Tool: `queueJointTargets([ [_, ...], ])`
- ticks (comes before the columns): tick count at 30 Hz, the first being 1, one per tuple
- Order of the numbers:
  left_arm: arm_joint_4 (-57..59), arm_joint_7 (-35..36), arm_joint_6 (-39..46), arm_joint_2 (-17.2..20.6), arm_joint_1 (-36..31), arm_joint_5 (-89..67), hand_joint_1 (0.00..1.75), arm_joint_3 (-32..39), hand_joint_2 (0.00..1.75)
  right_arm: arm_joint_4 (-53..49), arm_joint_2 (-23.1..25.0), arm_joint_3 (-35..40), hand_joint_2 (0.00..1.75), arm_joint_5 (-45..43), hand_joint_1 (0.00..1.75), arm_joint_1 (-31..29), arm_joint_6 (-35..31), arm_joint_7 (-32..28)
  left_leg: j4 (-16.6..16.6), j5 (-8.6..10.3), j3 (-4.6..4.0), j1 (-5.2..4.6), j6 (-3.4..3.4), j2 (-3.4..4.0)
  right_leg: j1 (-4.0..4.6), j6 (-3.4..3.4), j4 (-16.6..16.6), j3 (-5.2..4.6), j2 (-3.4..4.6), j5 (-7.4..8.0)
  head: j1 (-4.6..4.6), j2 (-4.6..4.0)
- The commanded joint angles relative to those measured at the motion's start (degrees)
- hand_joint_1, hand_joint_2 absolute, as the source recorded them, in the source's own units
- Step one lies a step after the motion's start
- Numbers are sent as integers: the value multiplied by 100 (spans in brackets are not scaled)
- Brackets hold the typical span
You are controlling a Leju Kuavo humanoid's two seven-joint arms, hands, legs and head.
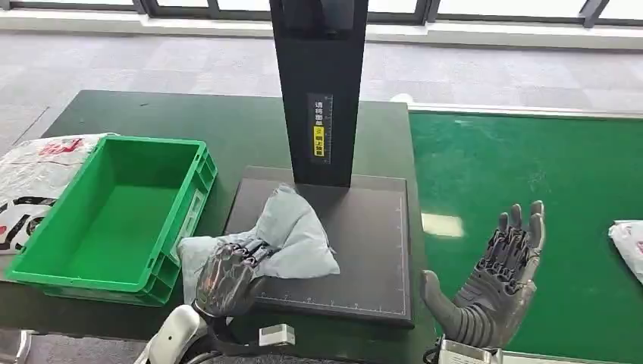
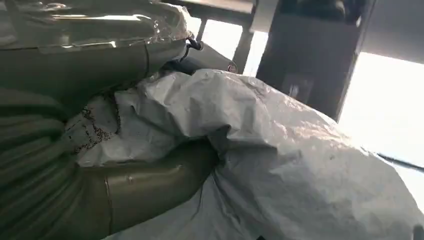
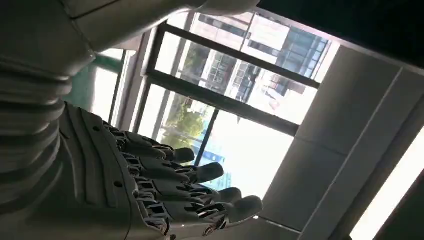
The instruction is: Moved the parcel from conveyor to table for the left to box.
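I find the boxing step in hand: my left hand (image 1: 230,277) grips the grey parcel (image 1: 292,235) lying on the black scanner pad (image 1: 371,250) — right hand (image 1: 500,277) spread, holding nothing. Next move — in my judgement — calls for a lift leftward into the green crate (image 1: 114,216).

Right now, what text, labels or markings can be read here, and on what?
Black post: vertical label with a yellow patch, too small to read.
Black pad: ruler ticks along its edges, no legible numbers.
White bags: red and black print, unreadable.
Green bin: side label, unreadable.
Grey parcel: none.
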Motion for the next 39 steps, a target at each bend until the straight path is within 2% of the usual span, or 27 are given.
queueJointTargets([
  [1, 331, -22, 168, -226, -752, 219, 175, 480, 175, 136, -83, 58, 175, -60, 0, -71, 4, -7, -5, 7, -7, 2, 8, -1, 4, -8, -7, -4, -10, 7, 0, 0],
  [6, 331, -22, 168, -226, -752, 219, 175, 480, 175, 136, -83, 58, 175, -60, 0, -71, 4, -7, -4, 2, 1, 3, 6, 1, 5, -6, -5, -1, -4, 3, 0, 0],
  [12, 653, -277, 337, 89, -1378, 910, 175, 857, 175, 117, -127, 91, 175, -113, 0, -22, 4, -7, -5, 8, 0, 5, 8, -8, 8, -11, -8, -10, -13, 6, 0, 0],
  [15, 653, -277, 337, 89, -1378, 910, 175, 857, 175, 117, -127, 91, 175, -113, 0, -22, 4, -7, -5, 8, 31, 4, 3, -3, 7, -11, -5, -8, -8, 6, 0, 0],
  [22, 677, -291, 405, 109, -1443, 932, 175, 888, 175, 125, -131, 106, 175, -117, 0, -29, 4, -7, -4, 6, 7, 4, 3, 1, 6, -8, -3, -8, -1, 6, 0, 0],
  [24, 842, -361, 468, 245, -1767, 1192, 175, 984, 175, 132, -130, 99, 175, -134, 0, -55, 4, -7, -2, 7, 10, 3, 3, -2, 6, -9, -2, -12, -5, 5, 0, 0],
  [28, 1385, -391, 280, 678, -2904, 1554, 175, 1316, 175, 200, -181, 94, 175, -219, 0, -125, 4, -7, 12, 10, 17, 12, -1, -13, 16, -13, 7, -23, -16, 7, 0, 0],
  [33, 1986, -322, -83, 815, -4118, 1918, 175, 1479, 175, 215, -220, 120, 175, -248, 0, -117, 4, -7, 13, 20, 13, 13, -11, -12, 16, -20, 12, -29, -16, 16, 0, 0],
  [39, 2030, -298, -124, 823, -4249, 1923, 175, 1480, 175, 217, -213, 118, 175, -241, 0, -118, 4, -7, 1, 34, 17, 12, -13, -1, 16, -25, 5, -31, -4, 27, 0, 0],
])
